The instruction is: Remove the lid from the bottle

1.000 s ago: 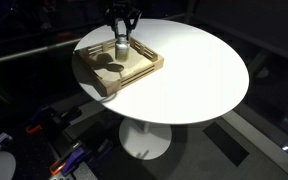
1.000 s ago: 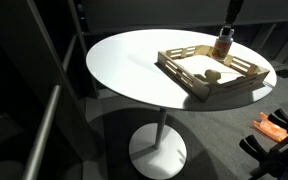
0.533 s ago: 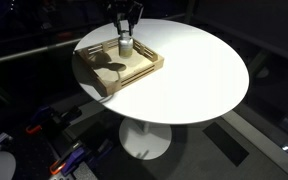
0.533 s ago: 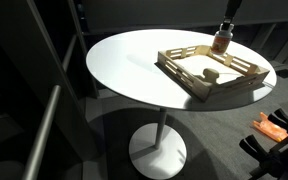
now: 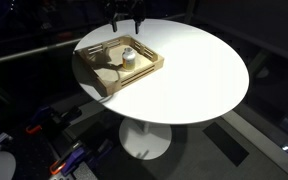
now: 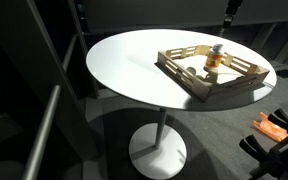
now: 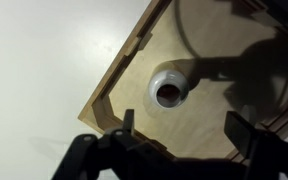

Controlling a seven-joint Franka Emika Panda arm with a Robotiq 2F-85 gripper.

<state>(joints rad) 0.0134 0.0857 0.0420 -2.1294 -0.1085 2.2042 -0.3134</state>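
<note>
The bottle [image 5: 127, 55] stands upright in the wooden tray [image 5: 96, 78] on the white round table. In the wrist view I look straight down into the bottle's [image 7: 169, 91] open dark mouth; no lid sits on it. My gripper [image 7: 184, 125] hangs open well above it with nothing between its fingers, and the bottle lies just beyond the fingertips. In both exterior views the gripper [image 5: 124, 16] [image 6: 229, 12] is high over the tray's far side, clear of the bottle [image 6: 215, 60]. I cannot make out the lid for certain in any view.
The tray [image 6: 187, 82] has low slatted walls and sits toward one edge of the table [image 5: 199, 70]. A tray corner [image 7: 112, 100] shows beneath the gripper. Orange-handled tools [image 6: 276, 128] lie on the floor beside the table's pedestal.
The gripper held the bottle raised over the tray; it has since opened and risen, and the bottle now stands on the tray floor.
</note>
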